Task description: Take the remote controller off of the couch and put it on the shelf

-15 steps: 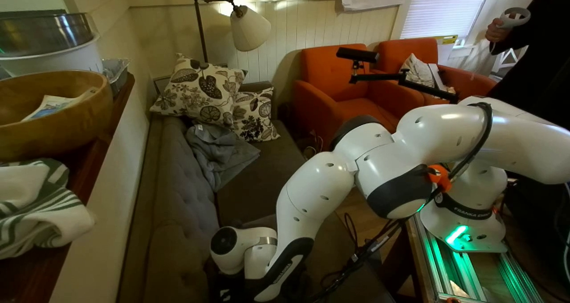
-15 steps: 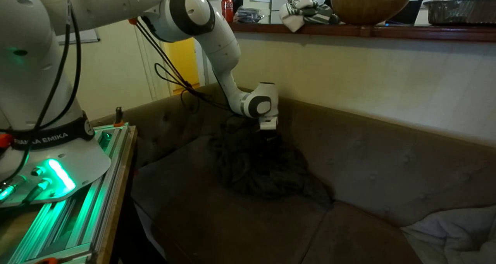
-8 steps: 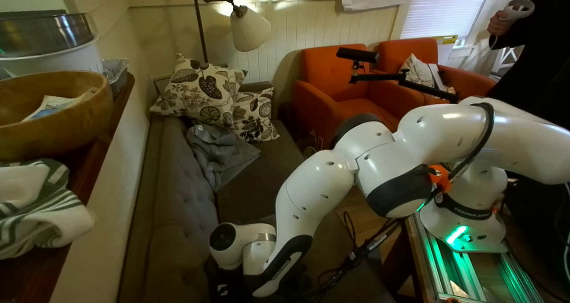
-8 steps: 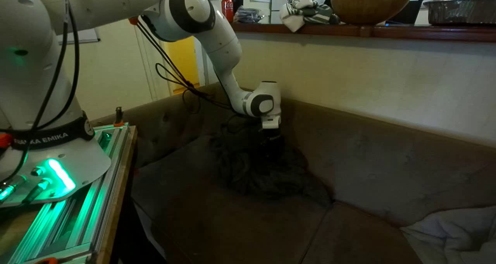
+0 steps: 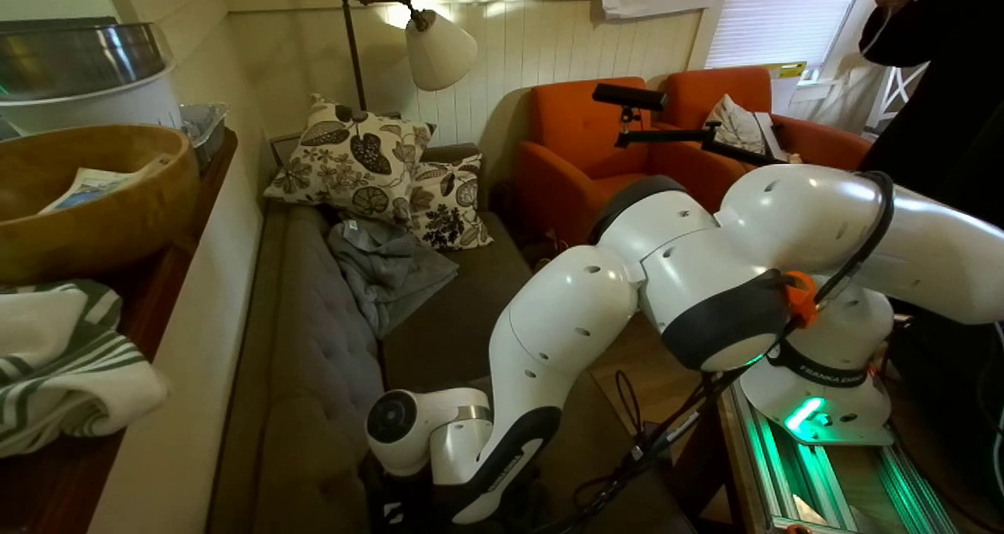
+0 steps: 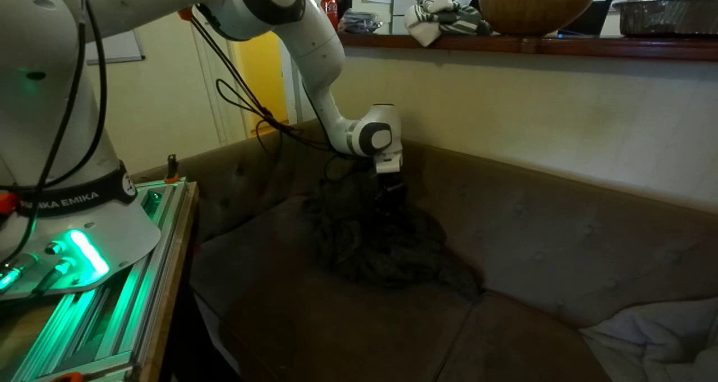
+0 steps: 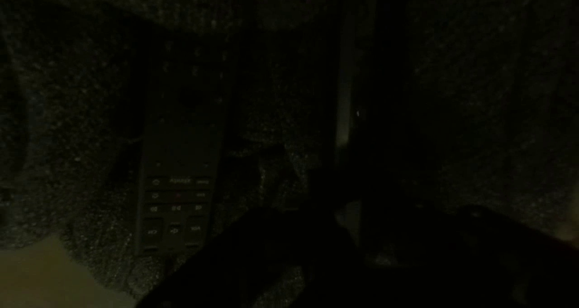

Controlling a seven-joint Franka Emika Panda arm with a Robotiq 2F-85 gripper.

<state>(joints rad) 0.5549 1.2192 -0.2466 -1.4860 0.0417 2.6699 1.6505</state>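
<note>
Black, the remote (image 7: 182, 145) lies on the blanket (image 6: 364, 250) on the couch (image 6: 342, 326), left of the gripper (image 6: 389, 202) in the wrist view; whether its jaws stand apart I cannot tell. Misaligned in this gloom, a grasp could pinch folds and miss the remote.

We are looking at a home's living room. A tufted grey-brown couch (image 5: 337, 361) is running along the wall (image 6: 505, 107), and patterned cushions (image 5: 353, 161) are resting at one end, with a lamp (image 5: 441, 50) shining above them. We are also seeing orange armchairs (image 5: 584, 130) standing near a blind-covered window (image 5: 784, 20), and a wooden bowl (image 5: 118, 228) sitting beside a striped towel (image 5: 78, 369).
</note>
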